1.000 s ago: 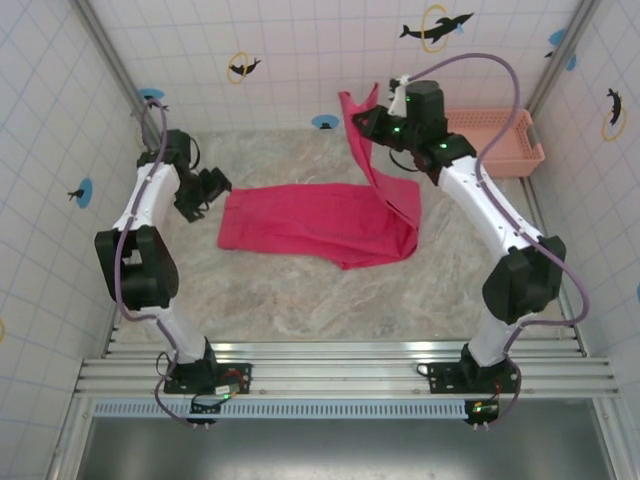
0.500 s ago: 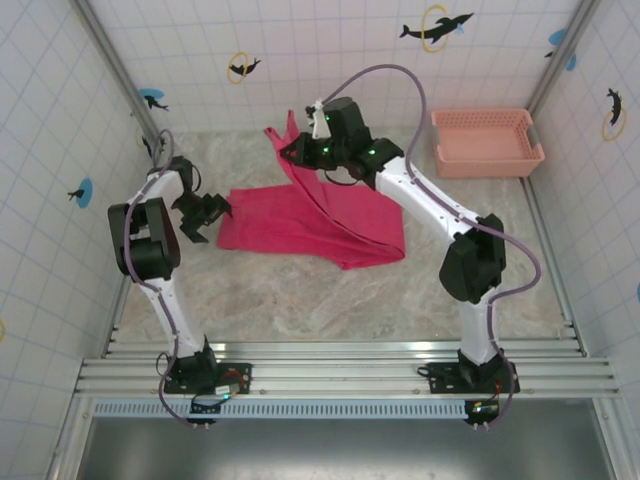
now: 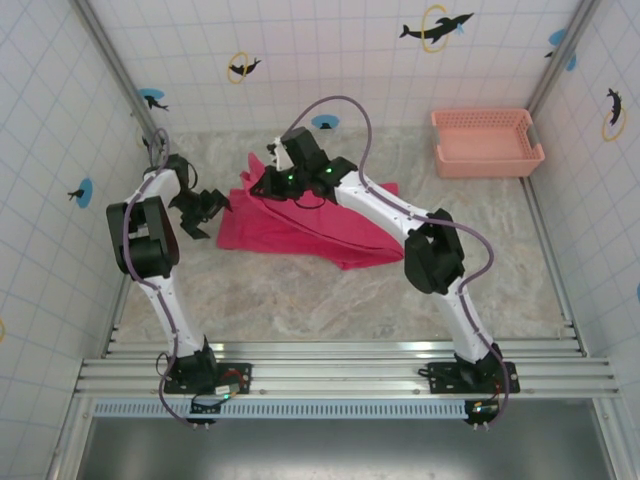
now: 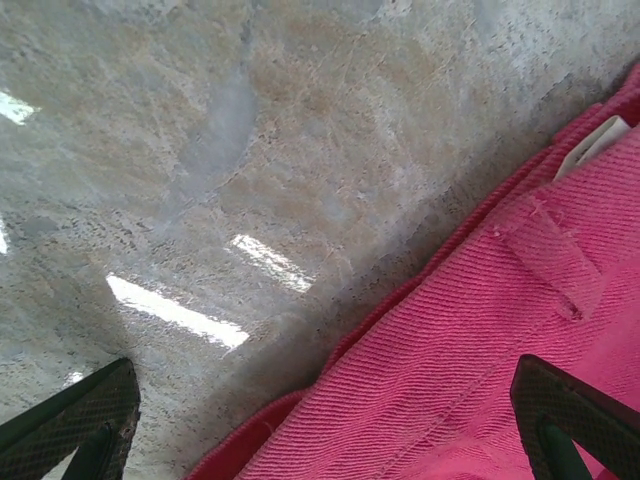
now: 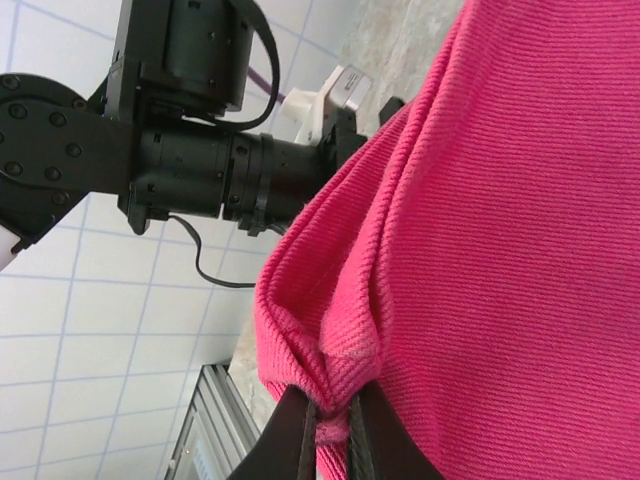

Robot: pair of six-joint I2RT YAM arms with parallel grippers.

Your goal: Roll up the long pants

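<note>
Tightly on pants (image 5: 500,250): right end effector (image 5: 328,408)

Seen from above, the right arm (image 3: 385,208) crosses the long pants (image 3: 290,228), covering part of them, and bunched cloth hides its grip. In the left wrist view the bottom edge cuts off the left fingers (image 4: 70,425), the pants run off right and bottom, and their white label (image 4: 592,148) is too small to read. In the right wrist view the right fingers (image 5: 292,440) are cut off at the bottom edge, their tips buried in a pinched fold, and the left arm (image 5: 180,160) runs off the left edge.
</note>
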